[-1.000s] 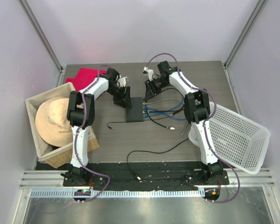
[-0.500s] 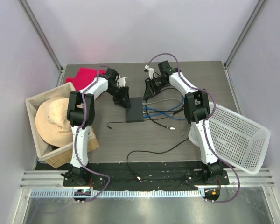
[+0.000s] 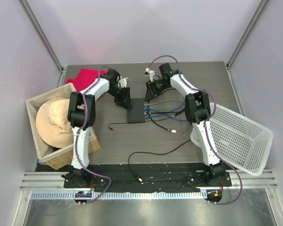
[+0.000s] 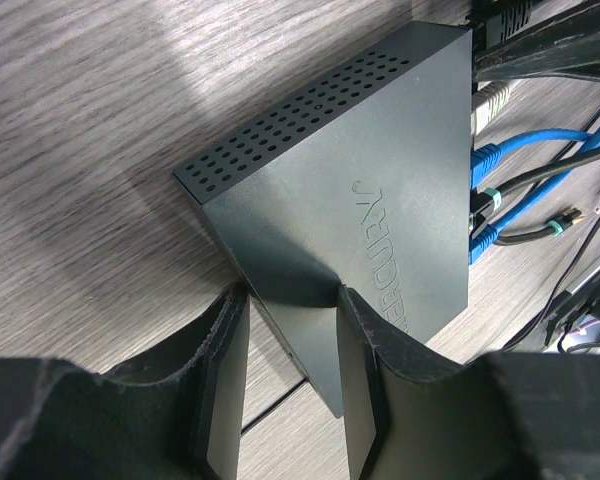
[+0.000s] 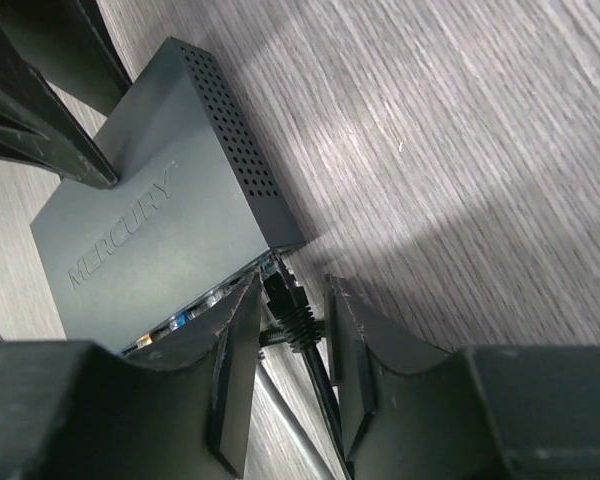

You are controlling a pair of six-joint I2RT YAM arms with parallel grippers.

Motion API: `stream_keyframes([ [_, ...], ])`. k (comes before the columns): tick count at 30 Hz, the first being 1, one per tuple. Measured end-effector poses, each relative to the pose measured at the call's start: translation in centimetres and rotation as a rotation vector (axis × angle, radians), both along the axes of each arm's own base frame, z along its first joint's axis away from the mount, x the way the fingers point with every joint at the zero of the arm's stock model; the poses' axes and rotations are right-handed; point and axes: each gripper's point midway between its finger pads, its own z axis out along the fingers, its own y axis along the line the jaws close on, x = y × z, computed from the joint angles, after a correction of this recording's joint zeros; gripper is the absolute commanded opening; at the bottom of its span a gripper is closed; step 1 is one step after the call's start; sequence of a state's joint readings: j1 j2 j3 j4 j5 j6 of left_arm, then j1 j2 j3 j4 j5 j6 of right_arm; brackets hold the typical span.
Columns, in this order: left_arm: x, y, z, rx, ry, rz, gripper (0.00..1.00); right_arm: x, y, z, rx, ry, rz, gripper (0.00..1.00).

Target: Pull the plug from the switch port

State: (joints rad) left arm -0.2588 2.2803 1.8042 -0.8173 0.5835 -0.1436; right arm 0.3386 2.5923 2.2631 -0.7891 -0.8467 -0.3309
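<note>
The switch is a flat black box at the middle of the table, with blue, grey and black cables plugged into its right edge. My left gripper is closed on its far-left corner. In the left wrist view the fingers straddle a corner of the switch, one resting on its top. My right gripper is open at the far end of the port row. In the right wrist view it stands on both sides of a black plug seated in the end port of the switch, with small gaps showing.
A wicker basket holding a straw hat stands at the left, with a red cloth behind it. A white plastic basket lies tilted at the right. Blue cables and loose black cables lie across the table.
My right gripper has shifted slightly left, closer to the switch's port edge. The left arm and the switch have not visibly moved.
</note>
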Motion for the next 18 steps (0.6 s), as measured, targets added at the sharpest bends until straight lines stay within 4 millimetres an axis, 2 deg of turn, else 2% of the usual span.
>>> stream_keyframes([
  [5, -0.01, 0.02, -0.03, 0.003, 0.0, 0.001, 0.29, -0.28, -0.14, -0.25, -0.006, -0.012, 0.024, 0.29],
  [11, 0.0, 0.03, -0.01, 0.004, 0.0, 0.001, 0.28, -0.53, -0.03, -0.35, -0.008, -0.027, 0.049, 0.17],
  [14, -0.01, 0.02, -0.02, 0.006, 0.0, 0.0, 0.28, -0.53, -0.01, -0.39, -0.01, -0.035, 0.056, 0.08],
  [15, 0.0, 0.02, -0.02, 0.006, -0.001, 0.001, 0.28, -0.53, 0.0, -0.39, -0.01, -0.037, 0.057, 0.02],
  [18, -0.01, 0.02, -0.02, 0.007, -0.001, 0.0, 0.29, -0.52, 0.02, -0.44, -0.014, -0.04, 0.059, 0.01],
])
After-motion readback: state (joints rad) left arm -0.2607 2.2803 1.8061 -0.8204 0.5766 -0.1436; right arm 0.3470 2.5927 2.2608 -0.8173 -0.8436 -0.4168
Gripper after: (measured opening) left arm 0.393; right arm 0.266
